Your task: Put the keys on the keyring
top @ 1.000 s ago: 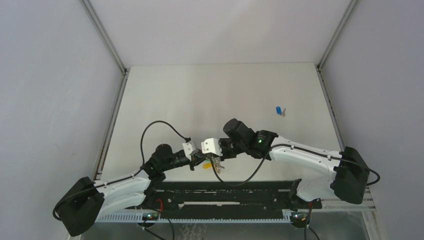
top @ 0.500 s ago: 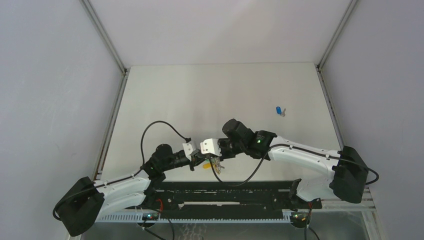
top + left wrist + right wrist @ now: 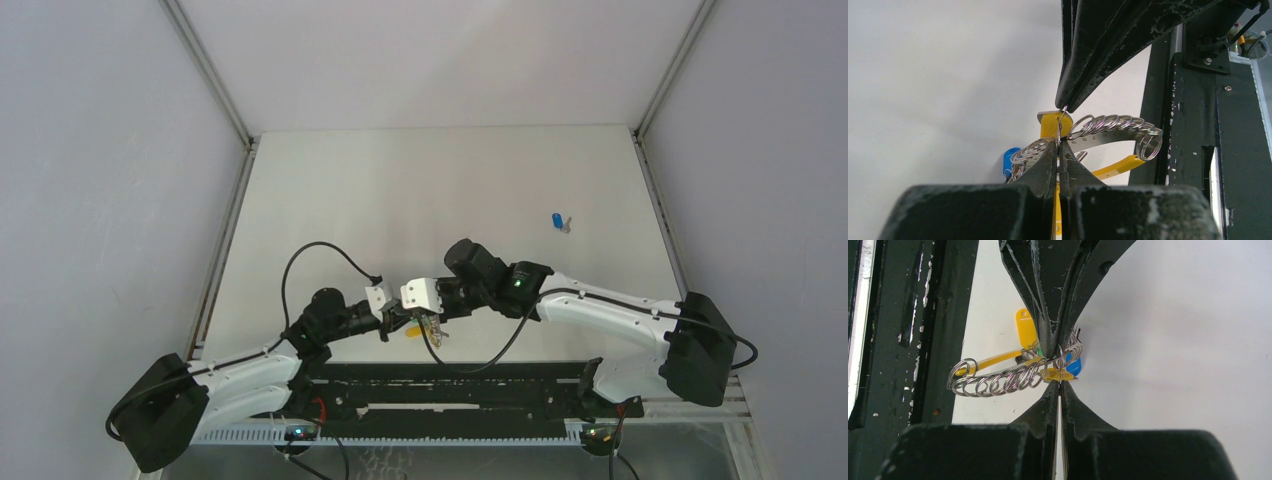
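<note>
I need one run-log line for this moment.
left hand: shut on keyring | right hand: shut on keyring | blue key: loose on table, apart from hands

Table [image 3: 420, 180]: flat matt white top, bare over most of its area. Metal frame strips [image 3: 226, 235] run along left and right edges. Blue-capped key [image 3: 557, 221] lies flat on right half, toward far side, short silver blade pointing right, well apart from anything else. Black mounting rail [image 3: 450, 392] lies across near edge, full width between sides; its paint looks chipped and scratched in both wrist views.
</note>
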Tool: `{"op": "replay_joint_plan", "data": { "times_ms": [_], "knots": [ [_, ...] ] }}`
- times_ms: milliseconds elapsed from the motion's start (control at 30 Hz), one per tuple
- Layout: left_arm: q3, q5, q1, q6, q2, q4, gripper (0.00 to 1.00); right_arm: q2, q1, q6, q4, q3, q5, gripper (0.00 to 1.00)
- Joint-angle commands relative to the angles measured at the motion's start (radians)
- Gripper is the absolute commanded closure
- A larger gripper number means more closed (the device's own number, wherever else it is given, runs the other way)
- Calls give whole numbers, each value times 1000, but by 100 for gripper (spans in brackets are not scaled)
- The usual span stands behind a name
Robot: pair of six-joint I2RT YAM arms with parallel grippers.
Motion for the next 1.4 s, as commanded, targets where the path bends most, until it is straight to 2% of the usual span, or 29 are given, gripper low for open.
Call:
{"op": "replay_joint_plan", "data": {
  "times_ms": [0, 567, 1367],
  "knots": [
    [27, 16, -3, 16, -5, 55, 100, -7, 12, -9, 28, 17, -12, 100],
    [28, 27, -3, 22, 1, 53, 100, -3, 14, -5, 41, 18, -20, 100],
    [20, 23, -5, 52, -10, 52, 100, 55, 12, 11, 6, 54, -110, 100]
  ]
}}
